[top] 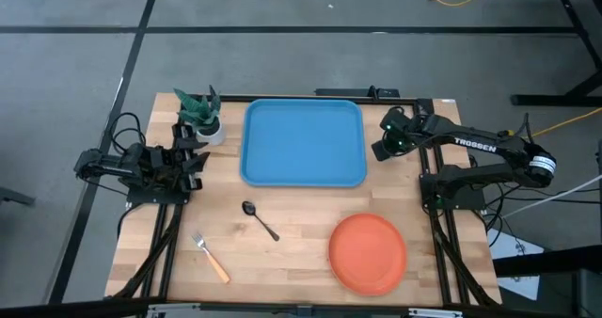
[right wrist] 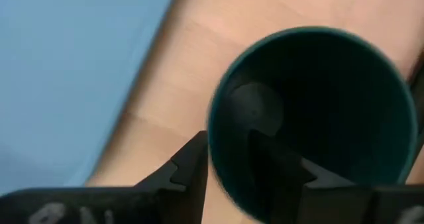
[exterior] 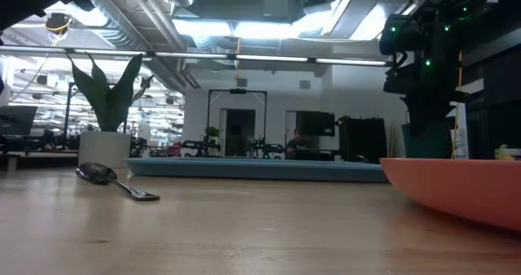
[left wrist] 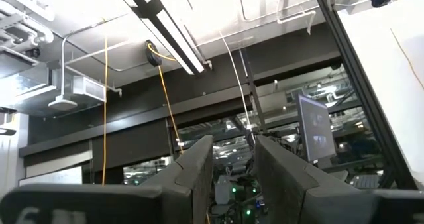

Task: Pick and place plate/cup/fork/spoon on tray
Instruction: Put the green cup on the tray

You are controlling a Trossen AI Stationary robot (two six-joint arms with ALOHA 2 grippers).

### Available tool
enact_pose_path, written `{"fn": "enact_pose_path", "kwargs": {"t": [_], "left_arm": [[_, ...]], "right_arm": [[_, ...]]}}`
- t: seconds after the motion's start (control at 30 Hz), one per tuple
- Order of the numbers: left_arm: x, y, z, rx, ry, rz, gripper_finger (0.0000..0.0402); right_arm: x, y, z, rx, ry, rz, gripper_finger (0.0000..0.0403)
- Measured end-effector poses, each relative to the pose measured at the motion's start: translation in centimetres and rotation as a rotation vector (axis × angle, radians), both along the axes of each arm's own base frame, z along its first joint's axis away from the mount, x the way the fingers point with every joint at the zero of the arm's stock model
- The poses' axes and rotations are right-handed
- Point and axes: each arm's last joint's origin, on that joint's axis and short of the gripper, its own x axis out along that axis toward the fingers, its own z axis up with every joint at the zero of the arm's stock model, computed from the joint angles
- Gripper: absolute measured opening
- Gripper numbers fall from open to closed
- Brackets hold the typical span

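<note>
Currently listed, with the tray as landmark, lying bare at the middle of the counter's far half. Cup: dark teal, just beside the tray's right edge, standing on the wood; the right pincer is closing on its wall, one finger inside the rim and one outside. Right pincer in the overhead view: close to the tray's right edge, the cup hidden beneath it. Plate: orange, on the counter nearer than the tray's right corner, well apart from it. Spoon: dark, on the counter just nearer than the tray's front edge, bowl toward the tray. Fork: tan handle, nearer and to the left of the spoon. Potted plant: white pot, just beside the tray's left edge. Left pincer: beside the tray's left side, near the plant, fingers slightly spread, holding nothing.
</note>
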Motion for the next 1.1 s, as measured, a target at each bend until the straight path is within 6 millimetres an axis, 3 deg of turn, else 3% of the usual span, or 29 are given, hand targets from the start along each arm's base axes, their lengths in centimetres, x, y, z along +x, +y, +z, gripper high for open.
{"fn": "enact_pose_path", "kwargs": {"t": [0.13, 0.23, 0.47, 0.63, 0.83, 1.1], "left_arm": [[0.0, 0.0, 0.0, 0.000, 0.001, 0.000, 0.0108], [0.0, 0.0, 0.0, 0.000, 0.001, 0.000, 0.0108], [0.0, 0.0, 0.0, 0.000, 0.000, 0.000, 0.0108], [0.0, 0.0, 0.0, -0.001, 0.000, 0.001, 0.0108], [0.0, 0.0, 0.0, -0.002, 0.000, 0.002, 0.0108], [0.0, 0.0, 0.0, -0.002, 0.000, 0.002, 0.0108]], "right_arm": [[0.5, -0.1, 0.2, -0.062, -0.027, -0.008, 0.0061], [1.7, -0.3, 1.5, -0.131, -0.101, 0.067, 0.0014], [5.0, -0.8, 6.7, -0.391, -0.361, 0.262, 0.0006], [6.5, -1.4, 8.8, -0.595, -0.490, 0.353, 0.0006], [9.0, -3.5, 6.6, -0.569, -0.437, 0.369, 0.0006], [12.5, -5.8, 3.5, -0.322, -0.133, 0.402, 0.0006]]}}
